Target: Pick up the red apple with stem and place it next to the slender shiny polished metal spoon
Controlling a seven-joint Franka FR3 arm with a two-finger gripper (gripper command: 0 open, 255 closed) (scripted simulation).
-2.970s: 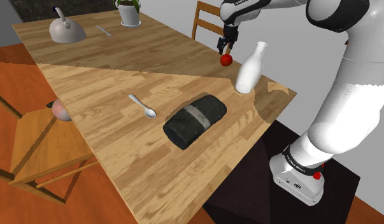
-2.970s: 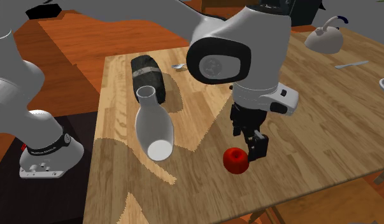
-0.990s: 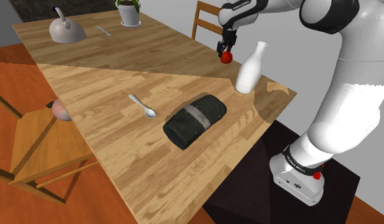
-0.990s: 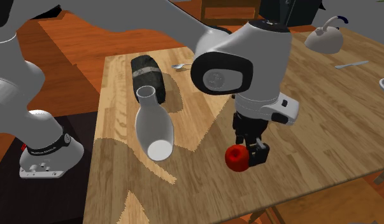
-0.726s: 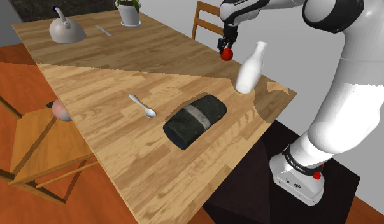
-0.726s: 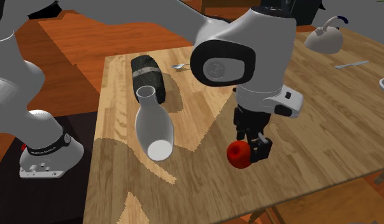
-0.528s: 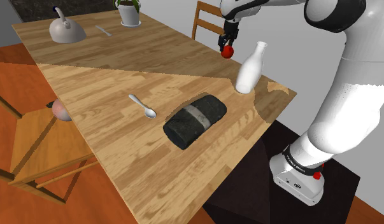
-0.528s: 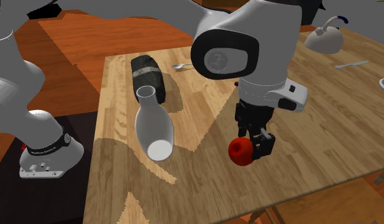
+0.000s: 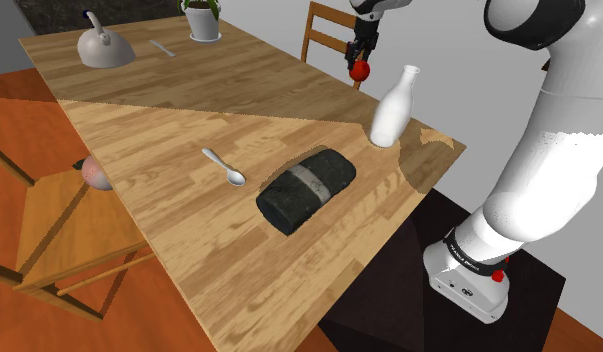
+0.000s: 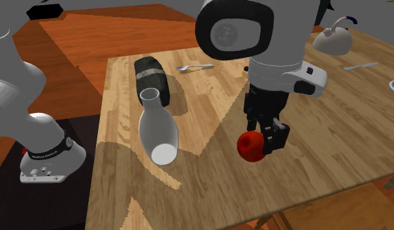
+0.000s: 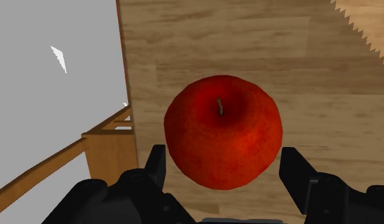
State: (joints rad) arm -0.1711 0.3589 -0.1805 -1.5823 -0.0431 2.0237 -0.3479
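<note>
A red apple with a short stem sits clasped between the two black fingers of my gripper. In the shoulder view the gripper hangs the apple in the air above the wooden table's far right edge, beside the white bottle. The second exterior view has the apple well off the tabletop, in the gripper. The shiny metal spoon lies flat near the table's middle, left of a dark roll; across the table it is the spoon near the far edge.
A white kettle, a small flat utensil and a potted plant stand at the table's far end. One wooden chair stands behind the gripper, another at the shoulder view's left. The bottle and roll lie to one side of apple and spoon.
The gripper has risen with the apple in it, lifting it farther above the table. Nothing else on the table has moved.
</note>
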